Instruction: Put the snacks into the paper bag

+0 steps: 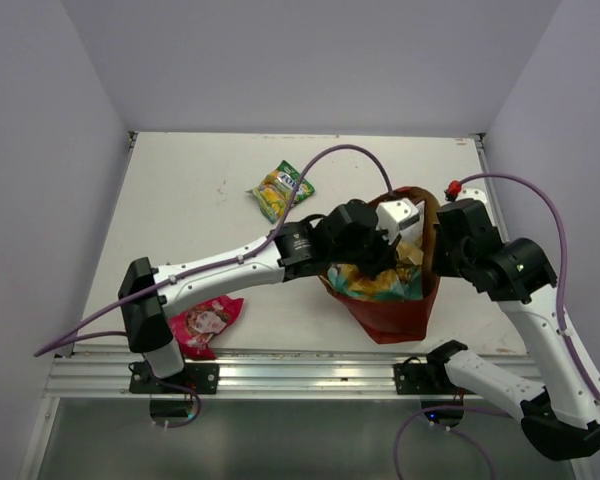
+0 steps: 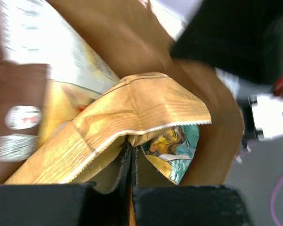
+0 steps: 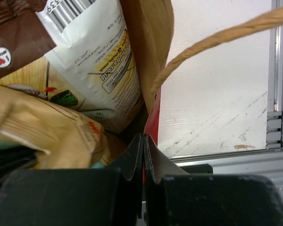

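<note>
Top external view: at the right front of the white table [image 1: 180, 200], a reddish-brown rectangular paper carrier bag [image 1: 395, 320], mouth open to the camera, both arms at it. Inside, against the far wall, a white-and-brown crinkly foil packet [image 1: 398, 215]. In front of it, a tan-and-teal foil packet [image 1: 380, 285], partly in. Outside the bag, two more: a small green-yellow foil packet [image 1: 282, 188] on the table beyond the left arm, apart from the bag, and a pink-red foil packet [image 1: 208, 322] at the near edge, just beside the left arm's base. No sign of a dark green packet in any view; perhaps buried in the bag, cannot tell.

Left wrist view: jaws of the left gripper [image 2: 130, 157] pressed together on the crimped edge of the tan-and-teal packet, inside the plain brown mouth. Right wrist view: jaws of the right gripper [image 3: 144, 143] pinching the bag's right wall, near a thin twisted handle [image 3: 203, 52], apparently to keep the mouth open.

Step in hand, by the look of it: lowering the tan-and-teal packet into the bag, with the right wall held steady. Next, probably: spread the left jaws to release the packet, then lift up and out without snagging rim or handle. After that, reach for the green-yellow packet, the closer of the two outside. Calls for a low pinch at one edge of thin foil lying flat on the table. Best to keep the right pinch on, against tipping or a collapsing mouth.
</note>
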Tool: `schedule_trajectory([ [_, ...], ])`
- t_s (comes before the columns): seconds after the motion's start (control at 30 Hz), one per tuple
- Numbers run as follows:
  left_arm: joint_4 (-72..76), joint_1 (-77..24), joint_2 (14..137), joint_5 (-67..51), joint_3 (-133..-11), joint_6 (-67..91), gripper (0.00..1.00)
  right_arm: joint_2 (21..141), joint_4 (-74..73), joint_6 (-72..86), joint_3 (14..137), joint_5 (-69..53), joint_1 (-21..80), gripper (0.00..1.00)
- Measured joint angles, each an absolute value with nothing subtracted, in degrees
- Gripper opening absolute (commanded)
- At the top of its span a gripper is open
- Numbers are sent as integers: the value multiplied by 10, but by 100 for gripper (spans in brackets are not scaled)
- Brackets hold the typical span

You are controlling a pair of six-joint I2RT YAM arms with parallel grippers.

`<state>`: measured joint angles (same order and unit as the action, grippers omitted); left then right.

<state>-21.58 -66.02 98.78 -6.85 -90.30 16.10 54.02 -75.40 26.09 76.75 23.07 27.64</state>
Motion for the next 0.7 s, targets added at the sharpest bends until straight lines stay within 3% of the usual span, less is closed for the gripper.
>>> schedule_trajectory([
  [0.07,-224,-661,979,-24,-931,158,25,538,-754,261,768,232,276,0],
  [0.1,-227,-661,974,9,-947,157,48,538,-754,261,768,232,276,0],
  [0.13,-229,-660,968,43,-962,156,61,537,-754,261,768,233,276,0],
  [0.2,-234,-660,949,126,-980,173,82,536,-754,261,768,233,276,0],
  [0.23,-243,-659,938,177,-983,188,87,536,-754,261,768,232,276,0],
  [0.33,-302,-645,893,303,-972,270,100,535,-754,261,768,232,276,0],
  [0.53,-425,-569,772,427,-781,457,100,533,-752,258,766,231,276,0],
  [0.7,-576,-564,733,442,-645,673,100,527,-745,256,758,227,276,0],
])
